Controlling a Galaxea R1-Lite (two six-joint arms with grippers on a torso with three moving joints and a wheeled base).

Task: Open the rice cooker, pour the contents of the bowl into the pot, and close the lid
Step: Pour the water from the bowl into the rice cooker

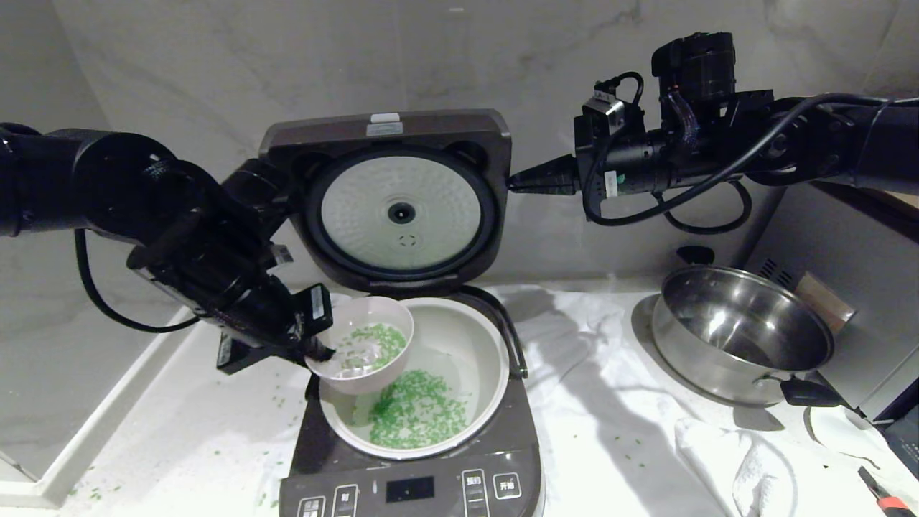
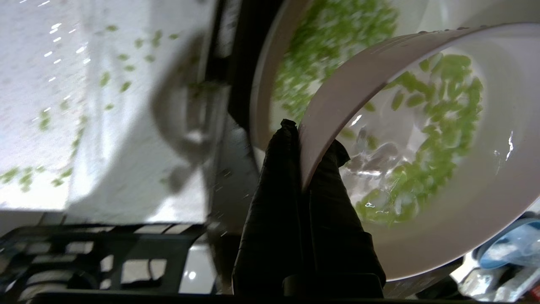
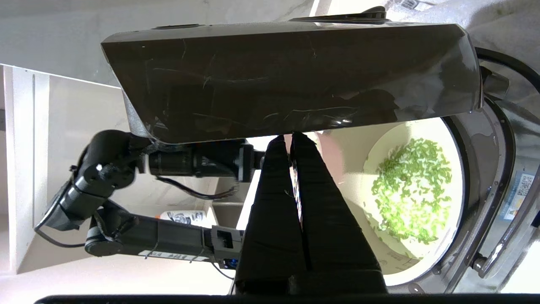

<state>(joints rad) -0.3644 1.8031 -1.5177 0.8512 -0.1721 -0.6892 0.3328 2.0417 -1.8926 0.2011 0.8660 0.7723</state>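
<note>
White cloth-covered surface (image 1: 617, 424) carries everything. Largest item: dark brown-grey rice cooker (image 1: 416, 467) at centre front, button panel facing the robot. Its lid (image 1: 391, 194) stands upright on the rear hinge, the round dimpled silver-white plate of the underside facing forward.

Right of the cooker, well apart: shiny steel pan (image 1: 743, 334) with black handles, tilted against a grey box. Crumpled white towel (image 1: 747, 467) lies in front of the pan.

Pot (image 1: 482, 343), pale lining and wide rim, sits in the cooker body. A spread of green bits (image 1: 416, 409) covers its floor.

Pale pink bowl (image 1: 367, 345) hangs tilted over the pot's left rear rim, mouth tipped toward the pot. Some green bits cling inside it with a little water.

Left pincer (image 1: 323, 353) is clamped on the bowl's near-left rim, one finger inside and one outside the wall; left wrist view confirms the pinch.

Right pincer (image 1: 518, 181) is up at the lid's right edge, fingers pressed together with nothing between them, tip at or touching the lid edge.

Loose green bits (image 1: 93, 492) are scattered on the surface left of the cooker.
</note>
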